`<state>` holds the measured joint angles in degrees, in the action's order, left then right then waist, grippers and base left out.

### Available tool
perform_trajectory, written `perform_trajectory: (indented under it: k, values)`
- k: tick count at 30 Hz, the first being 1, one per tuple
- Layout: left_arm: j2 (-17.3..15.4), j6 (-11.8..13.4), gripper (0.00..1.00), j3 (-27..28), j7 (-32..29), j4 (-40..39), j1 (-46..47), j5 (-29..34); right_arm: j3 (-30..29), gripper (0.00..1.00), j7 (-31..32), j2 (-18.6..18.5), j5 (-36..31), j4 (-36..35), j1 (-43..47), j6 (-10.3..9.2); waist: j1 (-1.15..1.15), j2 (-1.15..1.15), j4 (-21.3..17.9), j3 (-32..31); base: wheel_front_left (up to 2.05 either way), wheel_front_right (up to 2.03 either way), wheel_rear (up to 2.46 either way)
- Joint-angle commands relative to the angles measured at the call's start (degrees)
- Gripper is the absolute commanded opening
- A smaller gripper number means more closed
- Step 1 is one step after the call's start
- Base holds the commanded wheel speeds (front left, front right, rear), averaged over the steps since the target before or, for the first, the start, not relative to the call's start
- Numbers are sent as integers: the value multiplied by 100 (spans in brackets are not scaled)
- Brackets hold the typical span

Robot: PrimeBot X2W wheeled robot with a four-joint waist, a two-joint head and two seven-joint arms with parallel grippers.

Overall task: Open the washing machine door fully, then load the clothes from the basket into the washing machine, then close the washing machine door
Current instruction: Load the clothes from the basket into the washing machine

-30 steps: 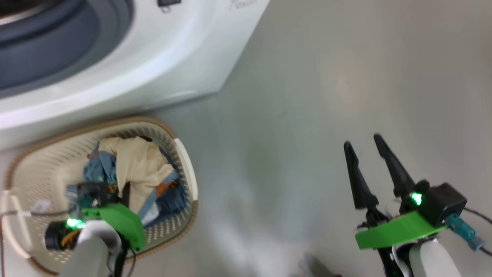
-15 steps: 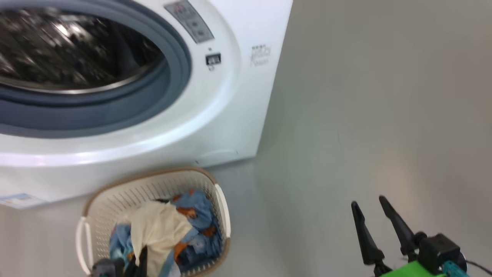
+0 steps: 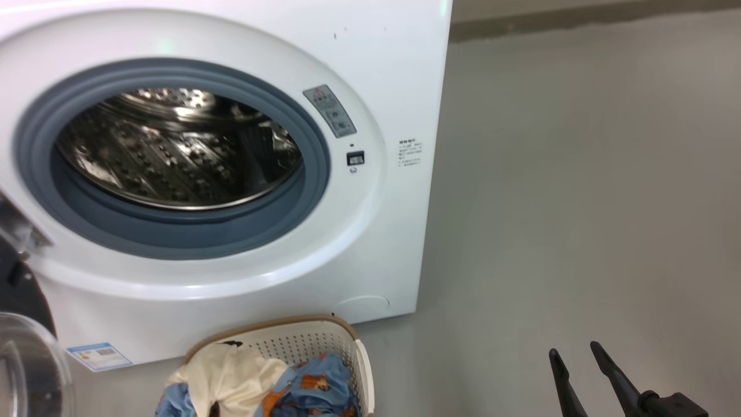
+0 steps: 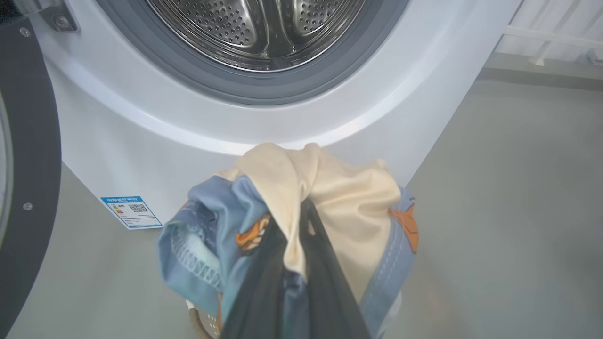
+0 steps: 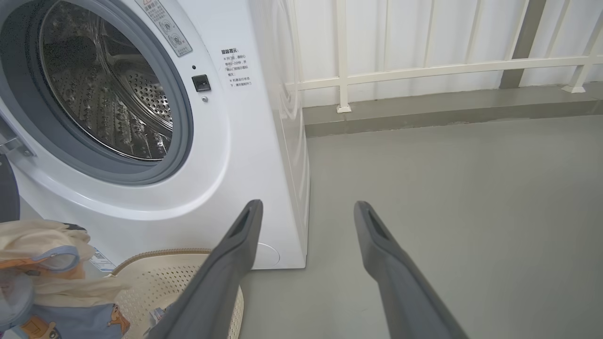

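The washing machine (image 3: 393,69) stands with its steel drum (image 3: 173,150) exposed. Its door (image 3: 17,289) is swung open at the left, also seen as the black-rimmed door (image 4: 28,155) in the left wrist view. My left gripper (image 4: 301,212) is shut on the clothes (image 4: 339,188), a cream piece over blue printed fabric, held just in front of the machine's lower front. The clothes (image 3: 260,382) bulge over the basket (image 3: 301,333). My right gripper (image 3: 574,351) is open over bare floor to the right, and nothing lies between the fingers of this gripper (image 5: 307,207).
A blue label (image 4: 132,212) marks the machine's lower left corner. Grey floor (image 3: 579,202) stretches to the right of the machine. A white railing (image 5: 424,70) on a low kerb closes the back. The basket (image 5: 188,278) sits against the machine's front.
The head camera has tilted up, bringing the drum and door into view. The clothes now rise above the basket's rim in my left gripper. The right gripper stays open.
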<state>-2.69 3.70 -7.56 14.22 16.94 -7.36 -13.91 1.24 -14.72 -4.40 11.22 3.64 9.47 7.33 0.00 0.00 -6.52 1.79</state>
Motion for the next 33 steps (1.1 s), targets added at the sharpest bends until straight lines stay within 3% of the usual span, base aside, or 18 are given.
perform_trajectory:
  k: [1,12,33]
  values:
    - [-21,92,0,112,77,-347,-17,88,94,100,-28,-104,47,-164,-29,16,0,0,177,-284,0,0,0]
    - [-20,297,0,17,77,-1130,-382,273,54,100,-28,-149,-29,-141,133,16,0,0,314,-598,0,0,0]
    - [-19,355,0,55,78,-1467,-348,238,256,100,-28,-174,-2,-110,72,16,0,0,283,-644,0,0,0]
